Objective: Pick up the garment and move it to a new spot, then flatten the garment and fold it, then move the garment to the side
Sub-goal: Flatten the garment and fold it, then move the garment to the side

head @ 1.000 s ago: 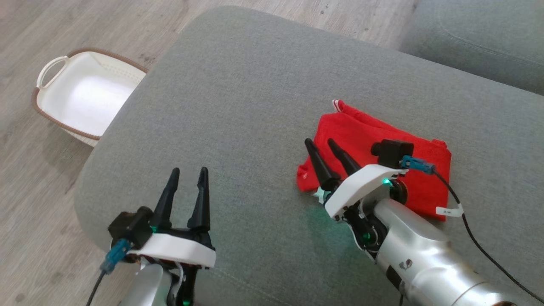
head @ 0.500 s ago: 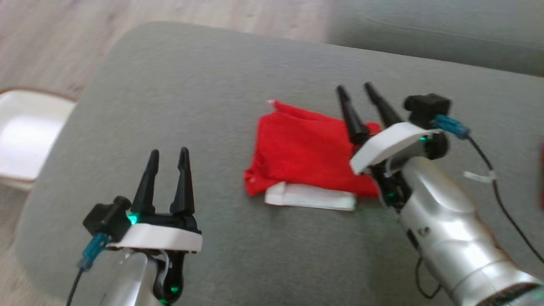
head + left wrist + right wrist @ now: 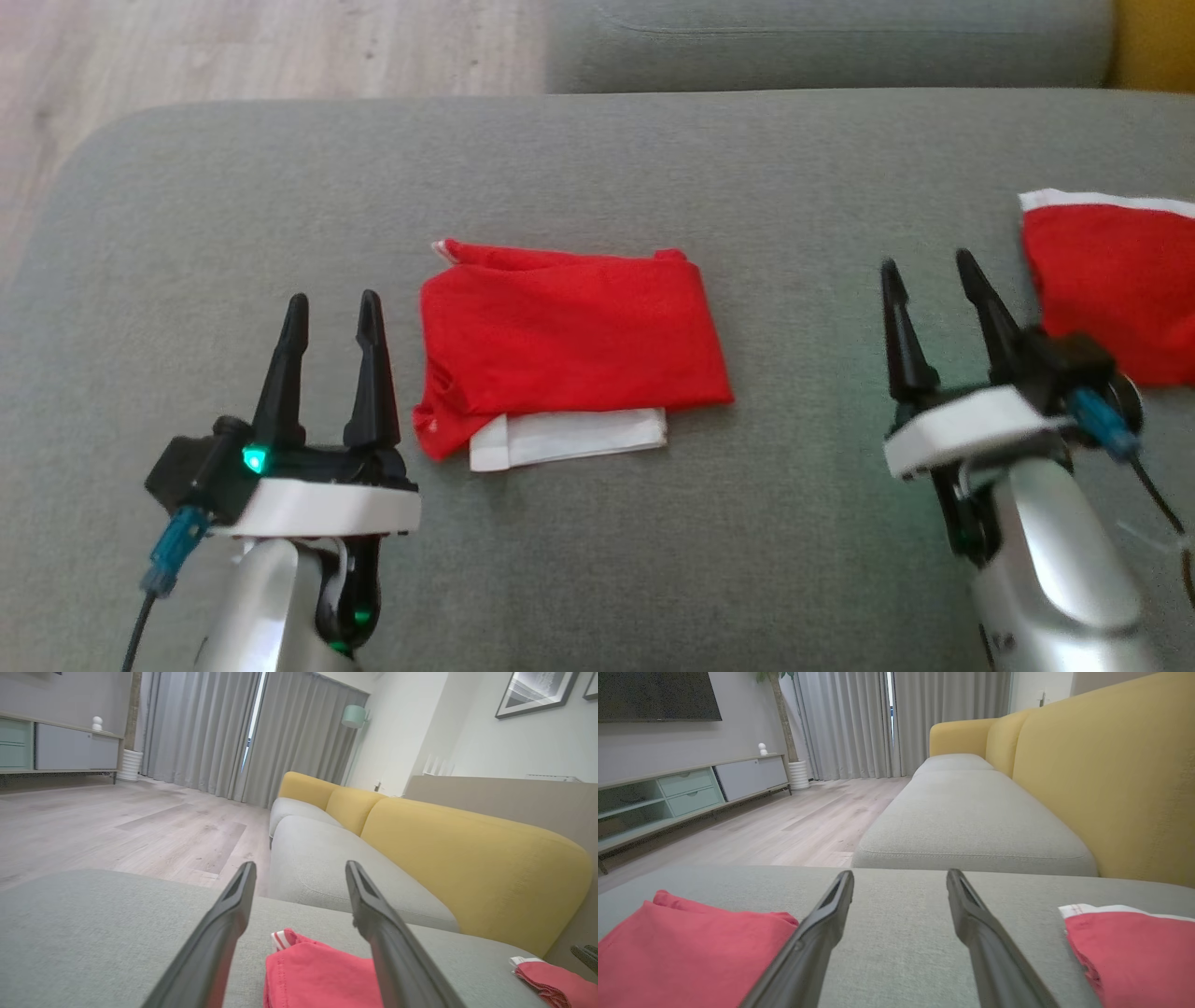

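A folded red garment (image 3: 569, 341) with a white strip showing at its near edge lies on the grey cushion (image 3: 579, 159), between my two grippers. My left gripper (image 3: 333, 308) stands open just left of it, holding nothing. My right gripper (image 3: 922, 273) stands open well to its right, also holding nothing. The left wrist view has the garment (image 3: 317, 975) low between the fingers. In the right wrist view the garment (image 3: 686, 952) lies at the lower left.
A second folded red garment (image 3: 1116, 280) with a white edge lies at the cushion's right, also at the lower right (image 3: 1134, 952) of the right wrist view. A yellow sofa back (image 3: 1111, 765) runs along the right; wooden floor (image 3: 233, 47) lies beyond the cushion's far left.
The head camera has swung right, so the white basket has left the picture. My right gripper has lifted off the garment and moved to its right; the garment now lies uncovered.
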You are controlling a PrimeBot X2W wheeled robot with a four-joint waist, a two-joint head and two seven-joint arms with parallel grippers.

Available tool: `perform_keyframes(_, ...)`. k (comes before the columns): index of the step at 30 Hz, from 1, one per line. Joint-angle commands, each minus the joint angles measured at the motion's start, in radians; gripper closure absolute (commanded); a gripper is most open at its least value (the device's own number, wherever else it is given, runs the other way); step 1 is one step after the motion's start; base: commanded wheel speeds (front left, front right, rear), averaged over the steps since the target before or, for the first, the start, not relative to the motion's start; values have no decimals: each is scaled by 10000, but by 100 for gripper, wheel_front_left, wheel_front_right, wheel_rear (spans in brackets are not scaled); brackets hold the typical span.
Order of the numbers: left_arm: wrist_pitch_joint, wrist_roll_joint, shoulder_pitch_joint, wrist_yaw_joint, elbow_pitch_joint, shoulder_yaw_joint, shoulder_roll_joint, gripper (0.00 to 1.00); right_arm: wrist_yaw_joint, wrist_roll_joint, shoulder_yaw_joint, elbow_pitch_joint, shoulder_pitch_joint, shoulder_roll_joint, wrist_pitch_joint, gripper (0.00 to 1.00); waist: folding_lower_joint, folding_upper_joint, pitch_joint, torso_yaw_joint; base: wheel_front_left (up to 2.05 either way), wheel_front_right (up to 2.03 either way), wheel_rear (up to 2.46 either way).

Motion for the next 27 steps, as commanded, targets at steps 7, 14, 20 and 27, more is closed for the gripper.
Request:
perform_keyframes(7,-51,450,71,15,-179,671,-5,0,-9,399,-76,-1498,1079,174,-108,0,0,0,-19,-315,0,0,0)
perform_keyframes(14,-51,502,213,15,-105,709,-47,0,-9,462,-17,-1739,1306,176,-108,0,0,0,-7,-335,0,0,0)
perform_keyframes(20,-51,433,-110,15,-95,376,-54,0,-9,237,-42,-1672,936,176,-91,0,0,0,323,-14,0,0,0)
perform_keyframes(27,-51,168,-474,15,7,-186,-55,0,-9,166,387,-946,142,177,454,0,0,0,913,728,0,0,0)
